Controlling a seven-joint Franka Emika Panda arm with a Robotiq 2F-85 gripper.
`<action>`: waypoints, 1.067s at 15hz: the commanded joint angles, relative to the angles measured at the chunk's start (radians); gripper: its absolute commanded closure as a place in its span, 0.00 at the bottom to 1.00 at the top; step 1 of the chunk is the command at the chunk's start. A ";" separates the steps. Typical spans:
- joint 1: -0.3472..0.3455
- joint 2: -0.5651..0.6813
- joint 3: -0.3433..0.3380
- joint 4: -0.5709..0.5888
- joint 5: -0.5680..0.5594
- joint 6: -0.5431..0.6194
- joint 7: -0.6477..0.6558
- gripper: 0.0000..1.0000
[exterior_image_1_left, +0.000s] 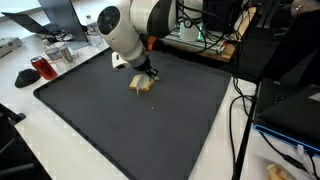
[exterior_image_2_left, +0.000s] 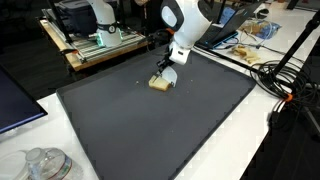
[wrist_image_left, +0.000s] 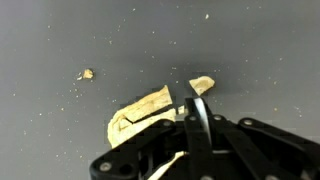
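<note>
Reaching down at a slant with its jaws drawn together, the gripper (wrist_image_left: 196, 98) holds a thin, pale blade-like tool above a tan bread-like piece (wrist_image_left: 140, 115) lying flat right under its tips on the dark mat (wrist_image_left: 60, 30). A crumb (wrist_image_left: 86, 73) lies near, beyond the piece. Well away, off the mat, stands a red can (exterior_image_1_left: 40, 67).

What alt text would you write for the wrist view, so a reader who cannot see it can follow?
A black gripper, entering from the bottom edge, is shut on a thin, pale blade-like tool above a flat tan piece lying on a dark grey mat. A small tan crumb lies apart on the mat, to the upper left.
</note>
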 joint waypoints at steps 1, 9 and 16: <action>0.007 0.080 -0.003 0.065 -0.014 -0.036 -0.003 0.99; 0.015 0.146 -0.006 0.154 -0.032 -0.150 -0.010 0.99; 0.018 0.151 0.001 0.116 -0.027 -0.122 0.000 0.99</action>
